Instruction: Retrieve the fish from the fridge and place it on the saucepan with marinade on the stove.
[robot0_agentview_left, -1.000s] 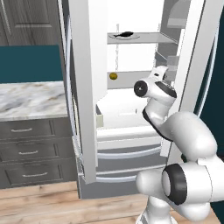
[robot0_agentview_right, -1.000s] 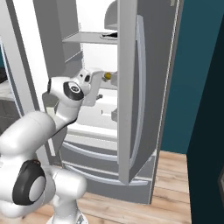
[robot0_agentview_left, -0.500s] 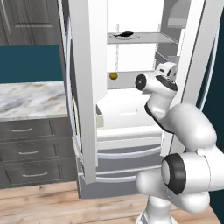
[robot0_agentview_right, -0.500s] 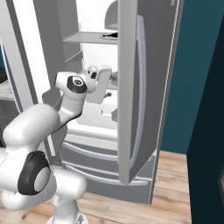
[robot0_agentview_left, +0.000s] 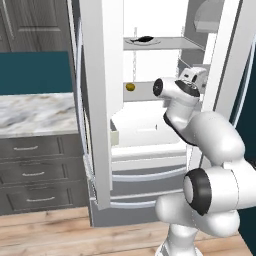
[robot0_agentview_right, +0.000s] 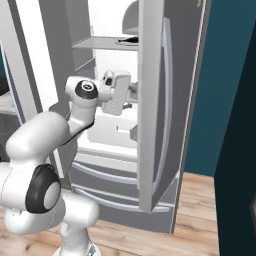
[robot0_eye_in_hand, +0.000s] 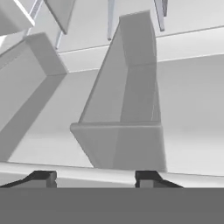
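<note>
Reaching into the open fridge (robot0_agentview_left: 150, 140), the end effector (robot0_eye_in_hand: 95, 176), fingers spread and empty, must next push the right fridge door wider open from its inner side

fridge (robot0_agentview_left: 100, 100) cut off at the top edge in both base views; right door edge-on in the right base view, blocks the right part of the interior. fish (robot0_agentview_left: 145, 38) on the upper shelf is a small dark sliver, head and tail not resolvable; in the right base view its right end sits behind the door. small round yellowish item (robot0_agentview_left: 130, 87) too small to identify. gripper (robot0_eye_in_hand: 95, 178): just the fingertips poke up at the bottom of the hand view, probably spread apart. bench (robot0_agentview_left: 35, 112) runs off the left edge.
</note>
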